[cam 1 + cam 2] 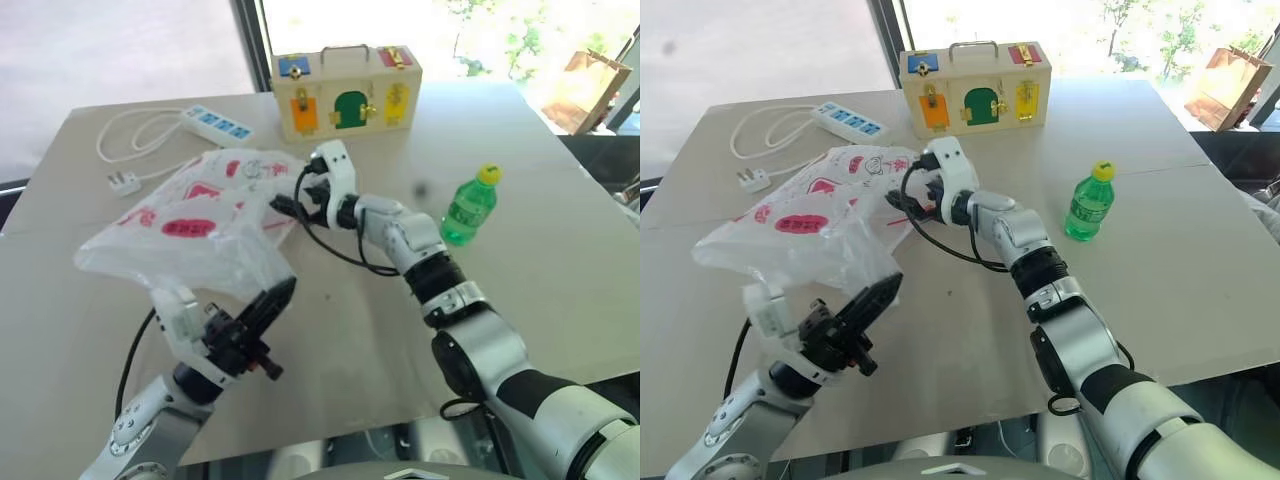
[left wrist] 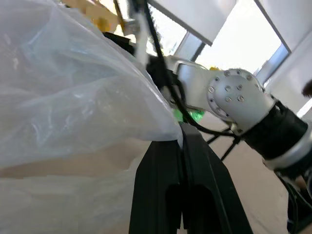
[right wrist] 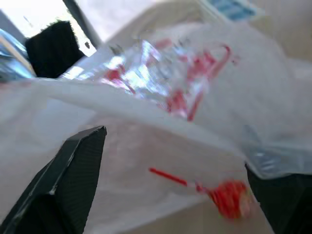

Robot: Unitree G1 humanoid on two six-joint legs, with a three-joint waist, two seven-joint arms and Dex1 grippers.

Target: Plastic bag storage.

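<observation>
The left gripper pinches the plastic bag tight; the right gripper gapes wide at its far edge, needing 1 fresh grab to fold.

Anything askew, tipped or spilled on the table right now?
Nothing stands out. The plastic bag is crumpled, pinched by the left gripper; the green bottle and wooden latch box stand upright, no spill.

The robot's arms are jointed silver-grey metal segments with black bands, screw-studded round joint caps, looping black cables, white wrist housings, and black two-finger left gripper and right gripper.
</observation>
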